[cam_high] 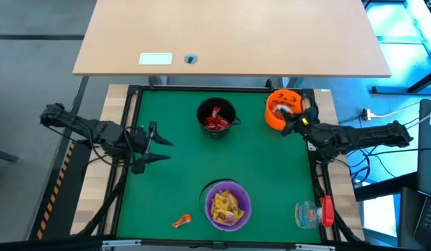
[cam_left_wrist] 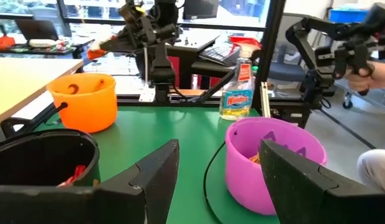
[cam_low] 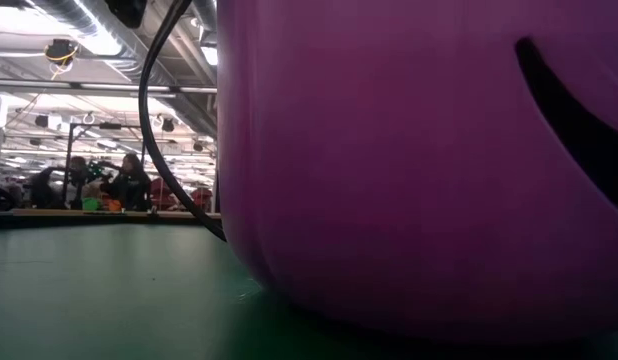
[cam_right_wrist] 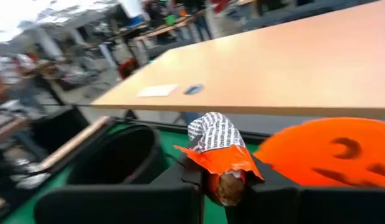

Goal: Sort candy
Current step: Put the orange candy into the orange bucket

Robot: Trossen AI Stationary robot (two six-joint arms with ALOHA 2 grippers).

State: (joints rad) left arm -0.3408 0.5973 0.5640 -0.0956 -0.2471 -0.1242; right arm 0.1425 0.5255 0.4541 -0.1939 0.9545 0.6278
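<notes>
A green felt-like mat is seen covering the work surface, framed by a pale wooden border, with a smooth light-wood desk beyond it at twelve o'clock. Three round plastic pails are set on the mat: a black bucket just above centre, filled with red-wrapped sweets; an orange bucket with a pumpkin face at about one o'clock; and a glossy purple bucket at six o'clock, heaped with crinkly yellow-wrapped candy (its curved wall fills most of the low view). A single orange-wrapped sweet is left loose on the mat at about seven o'clock, beside the purple bucket. A clear spray bottle with a red trigger stands upright at five o'clock. The right gripper is moving well above the rim of the orange bucket, at two o'clock, its dark fingers pinched on a candy whose shiny wrapper is orange below and white with dark print above; the sweet sits directly between the fingertips, high above the bucket. The left gripper is hovering at nine o'clock over the mat's edge, its fingers spread wide and holding nothing, well apart from every sweet.
</notes>
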